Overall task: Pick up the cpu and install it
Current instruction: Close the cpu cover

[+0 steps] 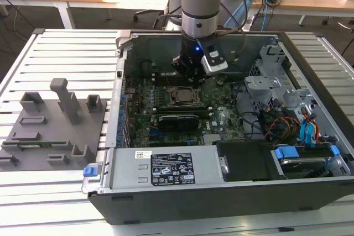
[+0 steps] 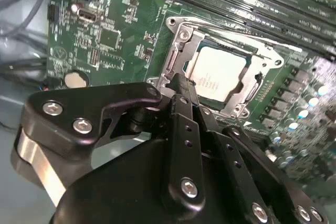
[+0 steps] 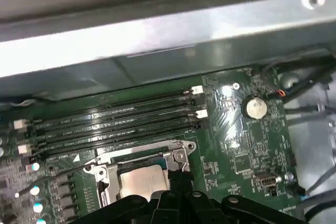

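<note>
Exterior view: gripper seen lowered inside open computer case, over motherboard. cpu located just beneath gripper tips.

Second wrist view: jaws seen pressed together, nothing clamped (gripper is empty). cpu seated flat within metal socket frame, just beyond tips; contact cannot be judged.

First wrist view: cpu partly covered by gripper. Memory slots found farther ahead of tips, coin battery off to one side.
</note>
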Motion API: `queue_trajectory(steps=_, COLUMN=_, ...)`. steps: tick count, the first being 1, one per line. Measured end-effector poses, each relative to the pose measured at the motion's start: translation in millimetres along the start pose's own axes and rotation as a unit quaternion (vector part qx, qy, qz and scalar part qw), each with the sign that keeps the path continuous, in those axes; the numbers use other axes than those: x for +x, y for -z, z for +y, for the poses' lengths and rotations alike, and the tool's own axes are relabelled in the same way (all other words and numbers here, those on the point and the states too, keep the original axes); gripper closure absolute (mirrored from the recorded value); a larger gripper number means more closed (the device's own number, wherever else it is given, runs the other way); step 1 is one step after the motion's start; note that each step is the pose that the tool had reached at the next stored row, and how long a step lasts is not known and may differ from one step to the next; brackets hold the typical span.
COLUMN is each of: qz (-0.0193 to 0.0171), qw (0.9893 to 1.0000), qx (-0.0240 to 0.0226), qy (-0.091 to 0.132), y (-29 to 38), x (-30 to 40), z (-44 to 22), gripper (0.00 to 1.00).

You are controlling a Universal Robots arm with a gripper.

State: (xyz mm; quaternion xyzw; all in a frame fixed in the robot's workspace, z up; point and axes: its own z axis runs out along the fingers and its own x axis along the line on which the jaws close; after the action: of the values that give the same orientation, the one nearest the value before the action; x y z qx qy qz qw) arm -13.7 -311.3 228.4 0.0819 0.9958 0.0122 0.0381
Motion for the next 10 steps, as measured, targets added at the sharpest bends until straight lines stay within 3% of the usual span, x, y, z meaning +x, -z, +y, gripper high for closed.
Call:
queue_trajectory(steps=4, qz=0.0001, qw=1.0, qx=0.0003, qy=0.007, y=0.0, x=0.2, z=-0.1, gripper=0.89)
queue_trajectory(steps=5, qz=0.0054, qw=1.0, qx=0.0011, qy=0.007, y=-0.2, x=0.3, z=-0.1, gripper=0.89)
queue_trajectory(steps=6, qz=0.0172, qw=0.9998, qx=0.0031, qy=0.007, y=-0.5, x=0.3, z=-0.1, gripper=0.89)
queue_trajectory(steps=8, qz=0.0313, qw=0.9995, qx=0.0053, qy=0.007, y=-0.8, x=0.3, z=-0.1, gripper=0.89)
queue_trajectory(steps=9, qz=0.0402, qw=0.9991, qx=0.0067, qy=0.007, y=-1.0, x=0.3, z=-0.1, gripper=0.89)
queue_trajectory(steps=10, qz=0.0431, qw=0.999, qx=0.0073, qy=0.007, y=-0.9, x=0.3, z=-0.1, gripper=0.89)
